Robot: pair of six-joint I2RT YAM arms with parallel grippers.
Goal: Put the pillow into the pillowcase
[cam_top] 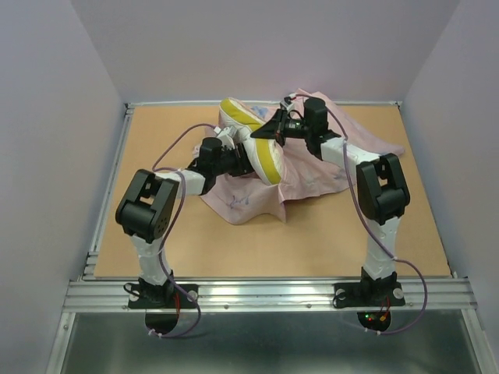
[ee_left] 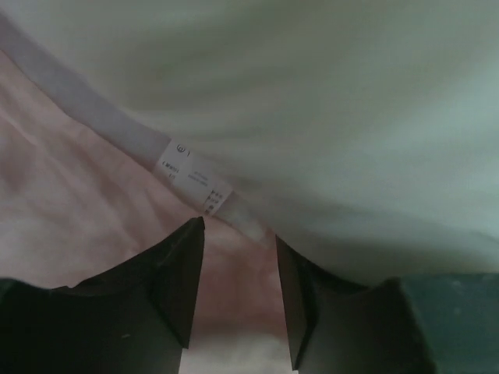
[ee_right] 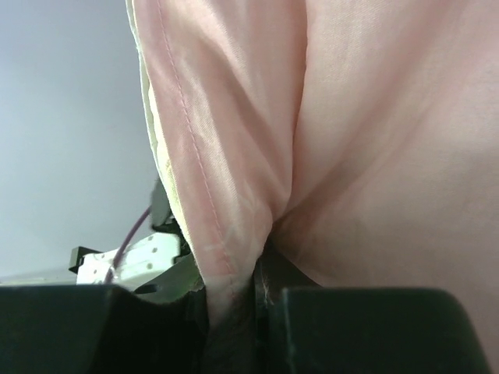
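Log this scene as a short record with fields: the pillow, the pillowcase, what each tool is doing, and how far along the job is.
pillow: up on edge, tilted, yellow side band showing
pillowcase: pale pink side up, crumpled on the table under and behind the pillow
left tool: jaws apart, at the pillow's lower edge near a white label
right tool: shut on a fold of the pillowcase
progress: pillow not fully inside, band uncovered

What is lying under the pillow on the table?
The pink pillowcase lies under the pillow, spread on the table. The pillow covers the fabric below it, so whether any corner has entered the case cannot be seen.
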